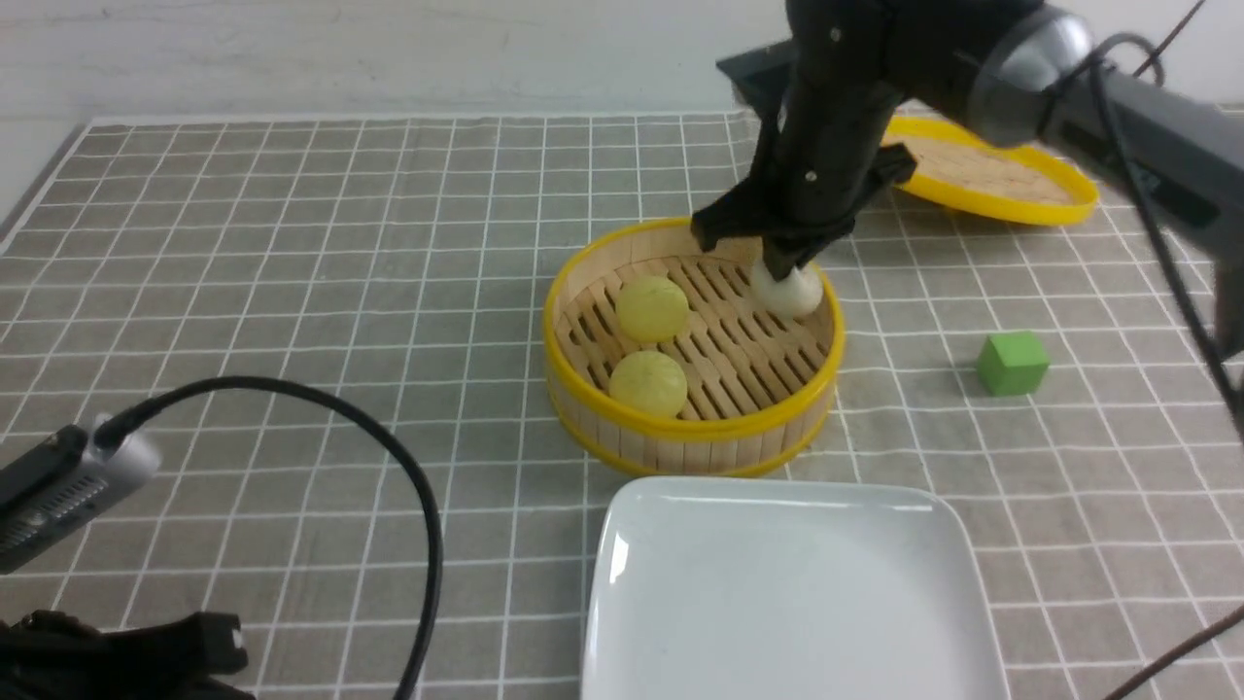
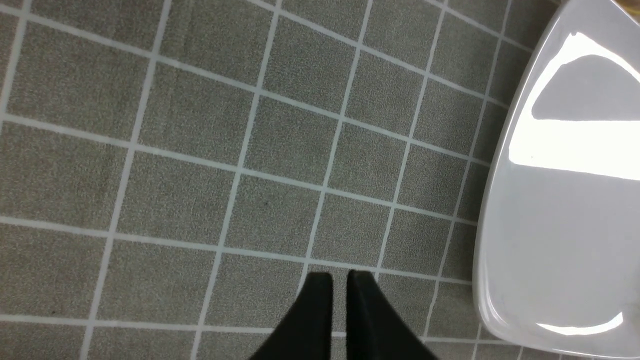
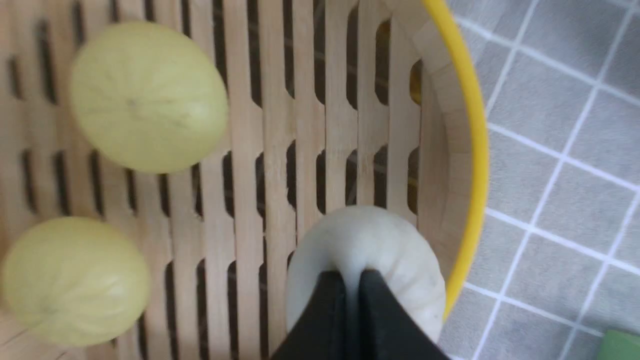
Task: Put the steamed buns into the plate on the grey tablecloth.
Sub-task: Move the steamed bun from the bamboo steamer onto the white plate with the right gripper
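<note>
1. The fingers (image 3: 325, 310) of the right gripper (image 3: 352, 274) are closed on the off-white bun (image 3: 365, 245), just beside the steamer's (image 1: 680, 442) far-right wall.
2. A yellow bun (image 1: 652, 308) and a second yellow bun (image 1: 648, 381) are seated in the steamer's left half, bare slats (image 1: 748, 350) beside them.
3. The plate (image 1: 777, 603) is laid on the grey tablecloth (image 1: 292, 292), just before the steamer's near edge.
4. The left gripper (image 2: 340, 277) is held well near-left of the steamer, tips nearly together, nothing gripped.
</note>
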Tool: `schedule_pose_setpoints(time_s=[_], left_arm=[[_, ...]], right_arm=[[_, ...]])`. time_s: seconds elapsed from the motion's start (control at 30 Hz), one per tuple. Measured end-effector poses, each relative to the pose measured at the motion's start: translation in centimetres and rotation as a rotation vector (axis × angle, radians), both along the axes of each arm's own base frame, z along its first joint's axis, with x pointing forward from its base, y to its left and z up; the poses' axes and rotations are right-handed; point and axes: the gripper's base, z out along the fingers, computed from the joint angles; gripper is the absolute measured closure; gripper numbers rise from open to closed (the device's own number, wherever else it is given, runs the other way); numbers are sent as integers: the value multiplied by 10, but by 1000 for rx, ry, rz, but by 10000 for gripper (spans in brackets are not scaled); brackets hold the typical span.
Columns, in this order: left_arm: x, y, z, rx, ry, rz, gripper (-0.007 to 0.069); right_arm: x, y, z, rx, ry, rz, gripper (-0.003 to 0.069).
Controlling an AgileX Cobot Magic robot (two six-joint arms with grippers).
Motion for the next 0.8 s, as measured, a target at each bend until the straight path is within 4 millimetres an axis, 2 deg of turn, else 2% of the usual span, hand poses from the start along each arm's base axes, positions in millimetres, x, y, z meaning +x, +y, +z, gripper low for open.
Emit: schedule_pose_setpoints(time_s=[0.13,0.23,0.27,0.3,0.37,0.4,0.47,0.6,0.67,0.8], left_arm=[[0,0,0,1,0,-1,547],[0,0,0,3,1,-2,544],[0,0,0,3,1,-2,540],[0,0,0,3,1,-2,540],[0,0,0,3,1,-2,538],[0,0,0,3,1,-2,537],[0,0,0,3,1,-2,535],[0,0,0,4,1,-2,531],[0,0,0,4,1,-2,527],[0,0,0,4,0,-1,523]], right_arm=[[-38,-16,64,81,-81,7,643],[-62,-25,77,119,-59,13,643],[-81,-31,76,140,-11,15,643],[-83,-31,76,149,1,16,643],[-112,-38,50,169,149,15,643],[-120,-40,39,174,204,11,643],[-135,-45,4,142,337,2,643],[-149,-51,-58,110,426,-11,637],[-150,-52,-78,108,423,-31,625],[-149,-52,-92,106,414,-39,587]])
